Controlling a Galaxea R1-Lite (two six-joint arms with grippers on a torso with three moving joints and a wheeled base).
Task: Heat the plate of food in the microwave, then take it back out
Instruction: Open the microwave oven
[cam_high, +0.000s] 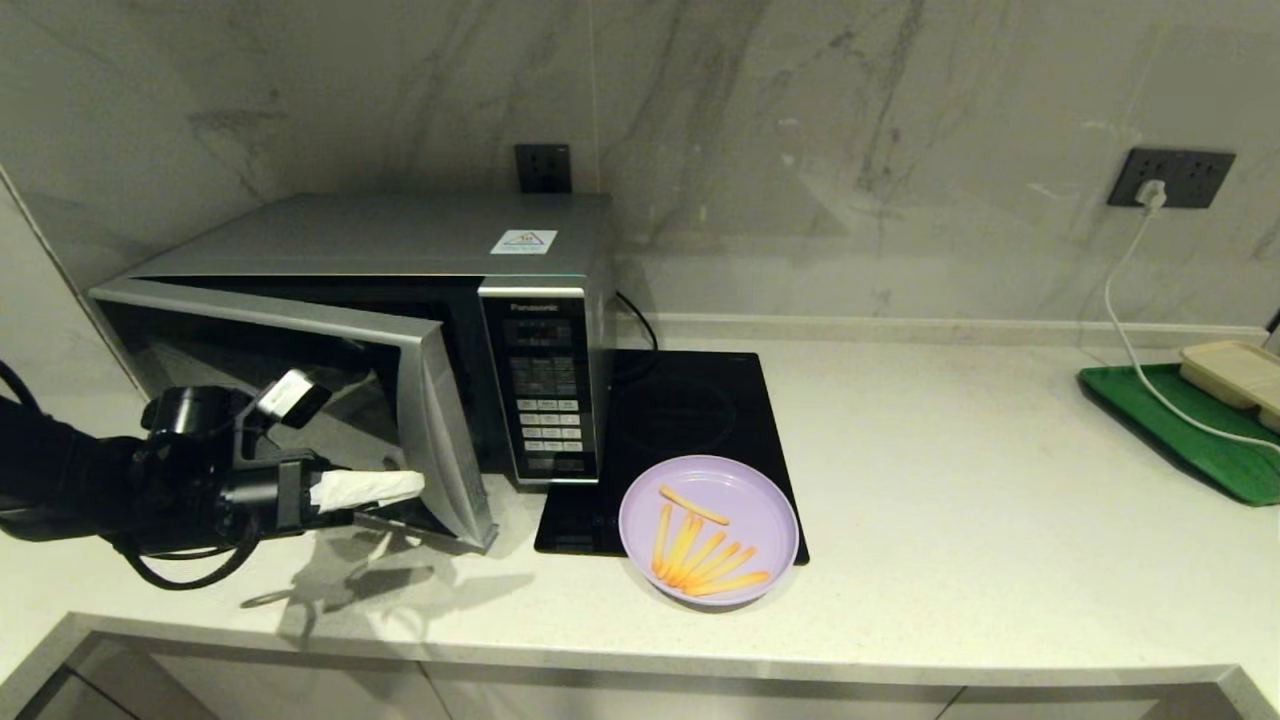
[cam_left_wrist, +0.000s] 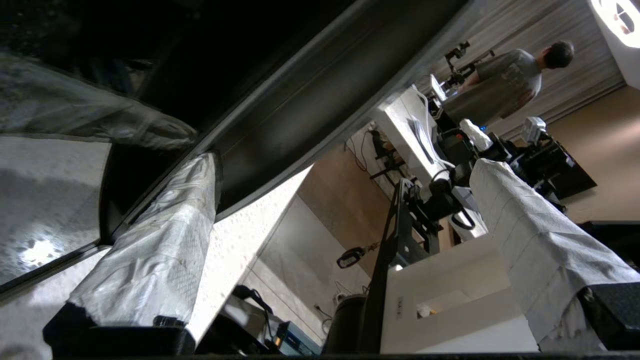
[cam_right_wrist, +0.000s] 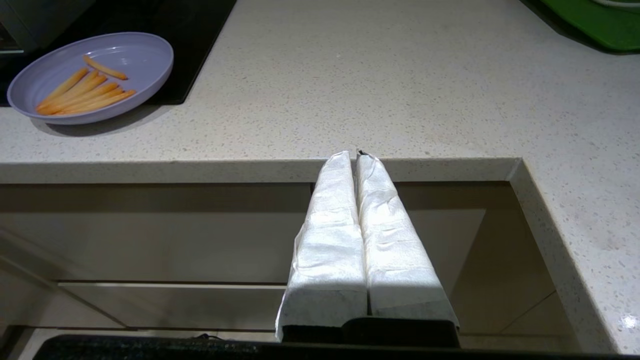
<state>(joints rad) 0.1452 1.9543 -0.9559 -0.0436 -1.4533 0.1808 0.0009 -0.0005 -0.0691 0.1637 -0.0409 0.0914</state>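
The silver microwave (cam_high: 400, 240) stands at the back left of the counter with its dark glass door (cam_high: 300, 345) swung partly out. My left gripper (cam_high: 390, 480) is open low in front of that door. In the left wrist view its gripper (cam_left_wrist: 347, 162) shows one white-wrapped finger (cam_left_wrist: 165, 235) against the door's dark lower edge and the other finger (cam_left_wrist: 530, 225) far apart in free air. The lilac plate (cam_high: 770, 520) of orange-yellow fries (cam_high: 700, 550) sits half on the hob, right of the microwave. My right gripper (cam_right_wrist: 350, 154) is shut and empty, parked below the counter's front edge, right of the plate (cam_right_wrist: 145, 55).
A flat black induction hob (cam_high: 690, 410) lies beside the microwave. At the far right, a green tray (cam_high: 1180, 430) carries a beige rectangular tray (cam_high: 1235, 372), and a white cable (cam_high: 1125, 320) runs down from a wall socket (cam_high: 1170, 178). The counter's front edge (cam_high: 640, 655) is close.
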